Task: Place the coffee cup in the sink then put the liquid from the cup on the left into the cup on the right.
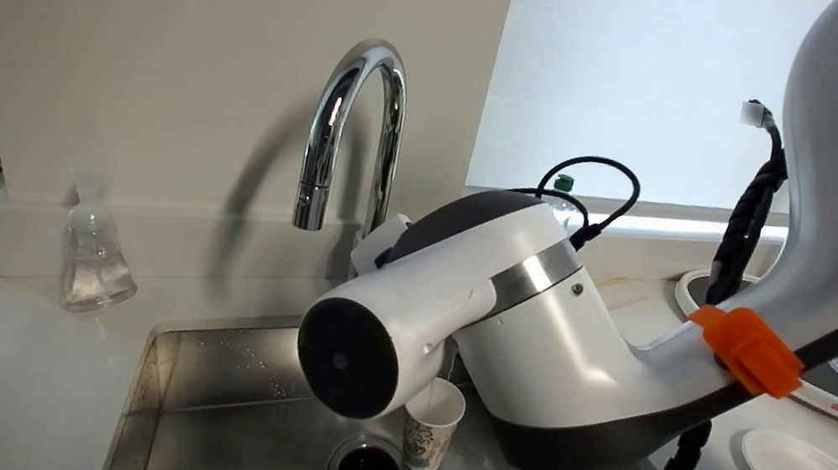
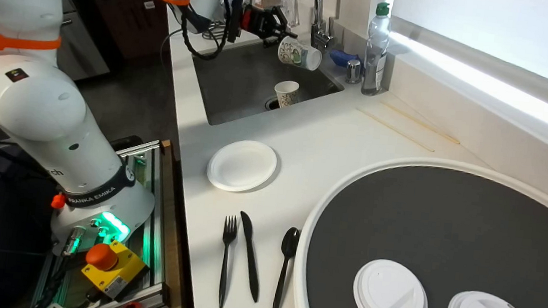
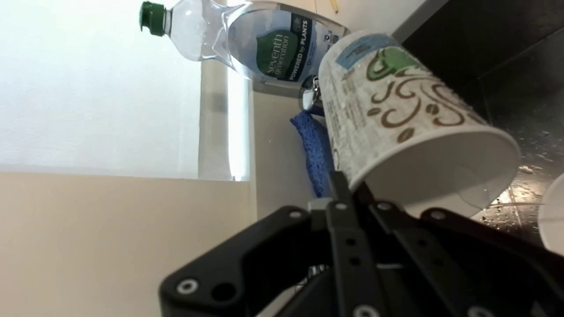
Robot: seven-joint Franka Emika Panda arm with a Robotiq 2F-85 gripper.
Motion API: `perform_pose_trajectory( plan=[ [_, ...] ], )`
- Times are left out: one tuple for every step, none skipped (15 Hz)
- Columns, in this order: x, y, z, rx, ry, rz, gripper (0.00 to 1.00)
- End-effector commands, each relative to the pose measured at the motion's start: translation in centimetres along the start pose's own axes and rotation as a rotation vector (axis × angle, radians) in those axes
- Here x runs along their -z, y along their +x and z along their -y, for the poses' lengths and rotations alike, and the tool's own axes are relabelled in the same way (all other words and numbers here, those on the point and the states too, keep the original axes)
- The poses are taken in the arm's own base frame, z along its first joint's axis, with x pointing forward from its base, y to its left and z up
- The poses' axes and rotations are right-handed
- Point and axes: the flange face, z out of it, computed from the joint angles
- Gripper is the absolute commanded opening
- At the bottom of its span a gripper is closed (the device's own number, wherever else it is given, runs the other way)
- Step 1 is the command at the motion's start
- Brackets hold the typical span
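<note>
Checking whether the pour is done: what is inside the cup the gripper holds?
In the wrist view, the tilted cup held by the gripper shows white inner wall and what looks like clear liquid near its mouth. The cup's side hides its bottom and any liquid there.

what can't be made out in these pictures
The tilted cup: at least mostly hidden by the arm in an exterior view.
How full the standing cup is: hidden by its walls in both exterior views, cropped by the wrist view's edge.
Smallest print on the bottle: too small in the wrist view.
</note>
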Motion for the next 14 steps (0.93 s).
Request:
perform_pose_trajectory(
  plan=[
    [-0.17,-0.34,0.17,-0.007,0.015,0.01,0.01],
    [-0.23,-0.35,0.13,-0.011,0.021,0.009,0.01],
    [-0.3,-0.37,0.12,-0.012,0.021,0.01,0.01],
    [-0.34,-0.37,0.11,-0.015,0.024,0.01,0.01],
    [-0.38,-0.36,0.12,-0.019,0.031,0.008,0.01],
    [-0.41,-0.4,0.09,-0.021,0.033,0.009,0.01],
    [-0.47,-0.43,0.06,-0.025,0.038,0.01,0.01],
    [-0.54,-0.54,0.01,-0.029,0.041,0.011,0.01],
    [-0.61,-0.6,-0.06,-0.036,0.047,0.012,0.01],
    [-0.68,-0.63,-0.14,-0.048,0.06,0.01,0.01],
    [-0.76,-0.69,-0.25,-0.064,0.074,0.008,0.01],
    [-0.82,-0.71,-0.31,-0.077,0.087,0.008,0.01],
    [-0.93,-0.77,-0.41,-0.086,0.098,0.006,0.01],
    [-1.02,-0.8,-0.54,-0.103,0.117,0.003,0.01]
  ],
)
